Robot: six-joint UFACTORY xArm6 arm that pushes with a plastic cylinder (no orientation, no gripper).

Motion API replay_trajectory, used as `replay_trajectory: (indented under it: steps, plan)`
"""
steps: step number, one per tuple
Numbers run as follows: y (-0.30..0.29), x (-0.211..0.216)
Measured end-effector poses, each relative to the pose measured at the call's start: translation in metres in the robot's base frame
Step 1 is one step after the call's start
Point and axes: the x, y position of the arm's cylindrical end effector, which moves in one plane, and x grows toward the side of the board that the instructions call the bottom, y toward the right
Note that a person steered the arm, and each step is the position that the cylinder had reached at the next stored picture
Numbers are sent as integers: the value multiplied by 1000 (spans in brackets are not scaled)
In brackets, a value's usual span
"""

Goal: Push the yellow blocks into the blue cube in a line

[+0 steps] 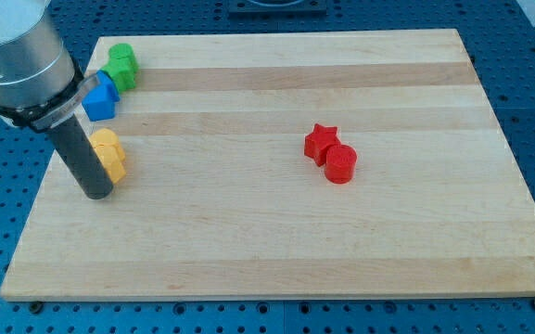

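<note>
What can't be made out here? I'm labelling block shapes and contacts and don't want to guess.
- Yellow blocks, camera view: the rod covers their left edge; shapes and count unclear.
- My tip: whether it touches them can't be told.
- Blue block: left side behind the arm.
- Green block: shape unclear, too small.

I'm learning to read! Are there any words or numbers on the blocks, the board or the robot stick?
None: no words, numbers or signs show anywhere. The yellow blocks, blue block, green block, red star, red cylinder, wooden board and my tip are all plain.
</note>
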Motion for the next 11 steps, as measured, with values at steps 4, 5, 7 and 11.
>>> replay_trajectory:
  steps: [4, 5, 7, 11]
  plan:
    - [11, -24]
    - [11, -43]
    - [5, -45]
    - [-28, -38]
